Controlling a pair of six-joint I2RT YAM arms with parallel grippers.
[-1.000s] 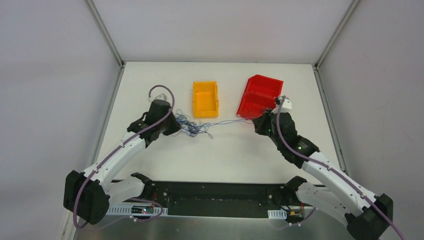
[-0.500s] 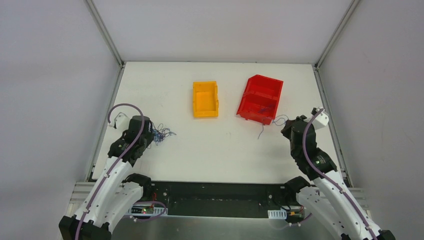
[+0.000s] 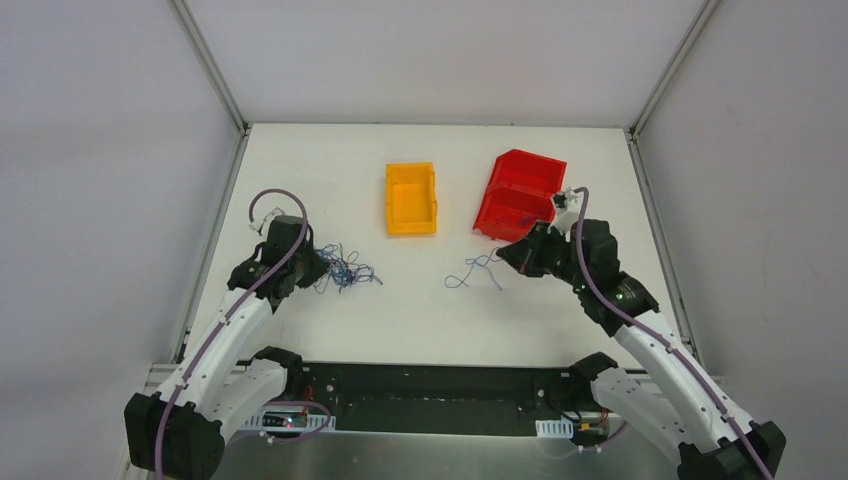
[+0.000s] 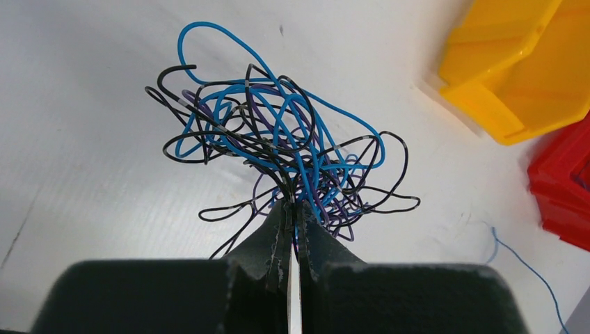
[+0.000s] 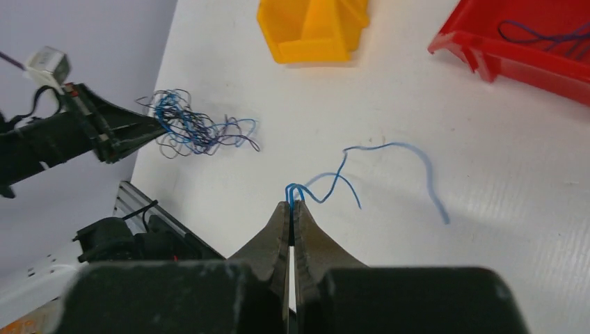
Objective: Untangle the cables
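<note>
We note one blue wire [image 5: 400,145] now lies clear of the tangle [image 4: 278,146]; a second ago strands stretched between them. Since the half-second mark, the left gripper [image 4: 293,209] and right gripper [image 5: 291,205] swing back inward, the right nearing the red bin [image 3: 520,190].

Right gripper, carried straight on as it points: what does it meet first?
Beyond the blue cable it pinches, the right gripper likely meets the table, then the yellow bin; depth is unclear.
</note>
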